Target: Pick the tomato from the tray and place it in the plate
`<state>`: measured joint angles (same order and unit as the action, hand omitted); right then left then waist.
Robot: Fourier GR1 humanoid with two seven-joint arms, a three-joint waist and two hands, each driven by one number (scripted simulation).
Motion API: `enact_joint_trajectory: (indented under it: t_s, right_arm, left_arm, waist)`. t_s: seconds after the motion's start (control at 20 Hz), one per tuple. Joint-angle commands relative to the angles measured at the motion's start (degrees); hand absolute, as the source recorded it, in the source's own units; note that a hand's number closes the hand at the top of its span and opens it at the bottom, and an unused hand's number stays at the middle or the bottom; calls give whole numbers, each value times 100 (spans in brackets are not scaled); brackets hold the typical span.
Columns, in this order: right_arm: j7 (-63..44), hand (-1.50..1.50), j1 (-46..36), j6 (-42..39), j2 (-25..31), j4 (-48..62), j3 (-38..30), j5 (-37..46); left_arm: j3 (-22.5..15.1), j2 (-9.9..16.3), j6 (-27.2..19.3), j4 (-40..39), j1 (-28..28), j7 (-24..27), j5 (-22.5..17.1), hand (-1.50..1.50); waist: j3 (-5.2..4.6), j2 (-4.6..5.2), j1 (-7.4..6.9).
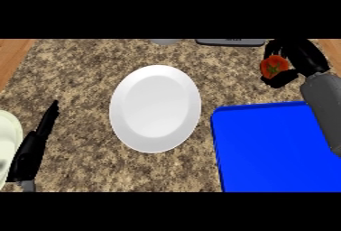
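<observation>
Tomato (272,67) sitting enclosed in curled right hand (296,61) fingers, lifted off blue tray (279,149), beyond its far edge. White plate (155,108) lying well to left of those fingers, long axis near-far. Left hand (33,144) resting straight-fingered, holding nothing, farther from tomato.

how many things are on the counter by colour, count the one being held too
white: 1, the plate
blue: 1, the tray
red: 1, the tomato, held in the right robot hand
pale green: 1, an object cut off at the left edge
grey: 2, partly shown items at the far edge
total: 6
</observation>
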<state>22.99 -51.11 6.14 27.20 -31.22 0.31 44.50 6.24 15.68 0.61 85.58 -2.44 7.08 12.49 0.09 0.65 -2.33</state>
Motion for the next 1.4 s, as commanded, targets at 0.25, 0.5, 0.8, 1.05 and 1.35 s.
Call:
enact_joint_trajectory:
  t_s: [0.25, 0.5, 0.8, 1.05, 1.35]
  right_arm:
    - [1138, 150, -277, -712, -369, -1033, -266, -840]
    - [430, 150, -391, -1649, -681, -2229, -58, -1142]
    - [-649, 150, 231, -1830, -1533, -3618, 378, -1215]
    - [-2038, 150, -380, -1923, -2318, -3734, 656, -1044]
    - [-2485, 150, -588, -1566, -2702, -2906, 1470, -977]
  left_arm:
    - [76, -109, -104, -7, -123, -71, 28, 0]
    - [289, 120, 171, 109, -407, 151, -168, 0]
    - [115, -186, -107, 26, -249, 67, 96, 0]
    - [279, 34, 243, 201, -535, 182, -124, 0]
    - [206, -76, 105, 37, -110, -20, 50, 0]
  waist:
    - [-10, -82, 222]
    - [-15, -125, 275]
    - [-13, -101, 287]
    - [-13, -96, 199]
    - [-12, -59, 126]
